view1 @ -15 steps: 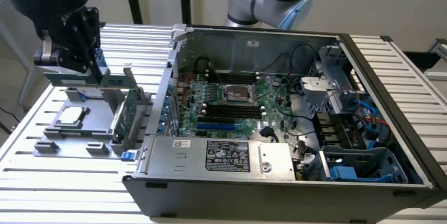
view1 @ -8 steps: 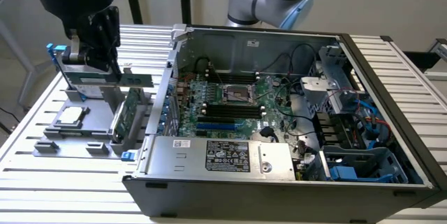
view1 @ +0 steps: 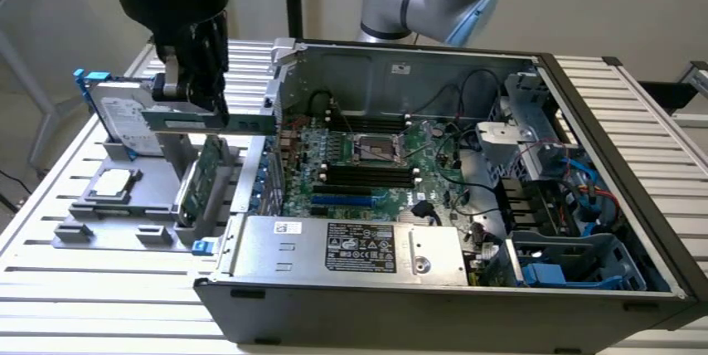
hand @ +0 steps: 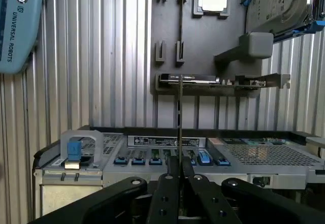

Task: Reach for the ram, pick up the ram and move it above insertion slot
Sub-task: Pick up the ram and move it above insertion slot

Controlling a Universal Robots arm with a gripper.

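The ram, a thin green stick, hangs level in the air above the grey parts holder, just outside the open computer case's wall on the exterior view's left. My black gripper is shut on it from above. In the wrist view the ram appears edge-on as a thin line rising from between my closed fingers. The motherboard's black memory slots lie inside the case, toward the exterior view's right of the ram and lower.
A larger green card stands in the holder below the ram. A hard drive in a blue frame and a processor chip sit in the same holder. The case's power supply and cables crowd its interior.
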